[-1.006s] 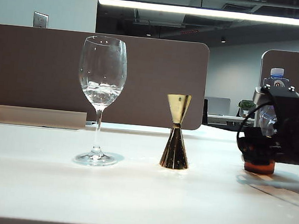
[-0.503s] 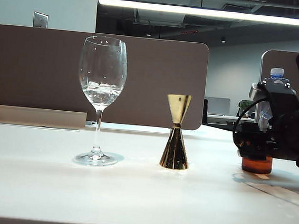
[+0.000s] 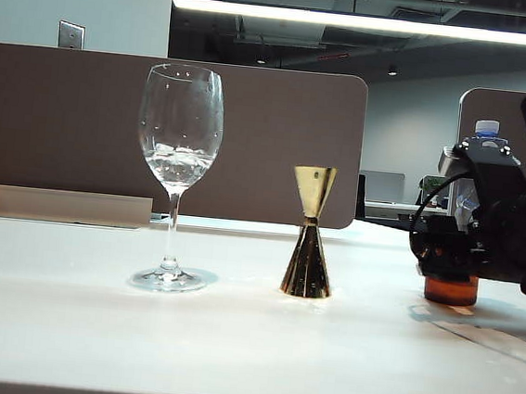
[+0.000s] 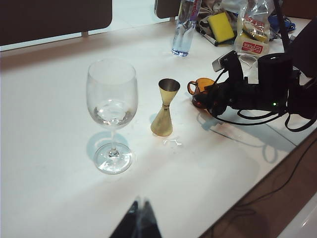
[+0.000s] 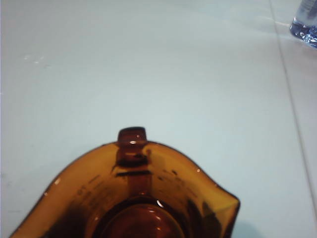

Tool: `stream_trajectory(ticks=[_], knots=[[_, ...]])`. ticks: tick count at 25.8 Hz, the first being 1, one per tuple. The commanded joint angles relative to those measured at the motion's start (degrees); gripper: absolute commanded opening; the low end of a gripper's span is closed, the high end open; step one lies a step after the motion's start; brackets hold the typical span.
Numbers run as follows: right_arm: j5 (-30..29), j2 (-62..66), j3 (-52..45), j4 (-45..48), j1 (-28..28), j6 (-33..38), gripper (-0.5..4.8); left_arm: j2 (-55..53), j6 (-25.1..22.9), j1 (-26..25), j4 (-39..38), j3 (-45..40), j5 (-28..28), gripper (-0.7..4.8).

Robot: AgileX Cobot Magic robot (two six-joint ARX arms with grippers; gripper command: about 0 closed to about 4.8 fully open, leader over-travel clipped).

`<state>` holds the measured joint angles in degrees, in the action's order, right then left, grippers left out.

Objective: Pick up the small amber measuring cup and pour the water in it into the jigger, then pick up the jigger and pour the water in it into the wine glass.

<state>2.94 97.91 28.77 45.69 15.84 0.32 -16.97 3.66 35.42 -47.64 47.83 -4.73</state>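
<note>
On the white table (image 3: 230, 343), the wine glass (image 3: 176, 175) is seen left of centre in the exterior view, upright, with a little water (image 3: 179, 164) low in its bowl. The jigger (image 3: 311, 231) stands upright near the frame's centre, apart from the glass. At the right edge, the right gripper (image 3: 445, 256) is lowered over the amber cup (image 3: 451, 290), whose base rests on the table; whether the jaws are closed on the cup cannot be told, since the fingers are not shown by the right wrist view, where only the cup's rim and handle fill the lower frame. The left gripper (image 4: 140, 223) is seen at the bottom edge of its own view, well apart from the glass, with its fingertips pressed together. A water bottle (image 4: 184, 27) stands at the upper centre of that view.
</note>
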Motion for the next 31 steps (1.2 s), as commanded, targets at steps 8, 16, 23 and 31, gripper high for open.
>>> stream_trajectory(ticks=[8, 16, 23, 31], knots=[[-0.35, 0.00, -0.15, -2.60, 0.04, -0.24, 1.00, -0.02, -0.24, 0.04, 0.46, 0.24, -0.02, -0.02], [-0.31, -0.90, -0.13, -3.17, 0.09, -0.24, 0.11, -0.02, -0.24, 0.04, 0.48, 0.24, -0.02, -0.02], [-0.31, -3.13, -0.11, -4.13, 0.09, -0.37, 0.05, -0.02, -0.24, 0.04, 0.46, 0.24, -0.02, -0.02], [-0.81, -3.23, -0.13, -5.51, 0.15, -0.37, 0.00, -0.02, -0.24, 0.04, 0.48, 0.24, -0.02, -0.02]])
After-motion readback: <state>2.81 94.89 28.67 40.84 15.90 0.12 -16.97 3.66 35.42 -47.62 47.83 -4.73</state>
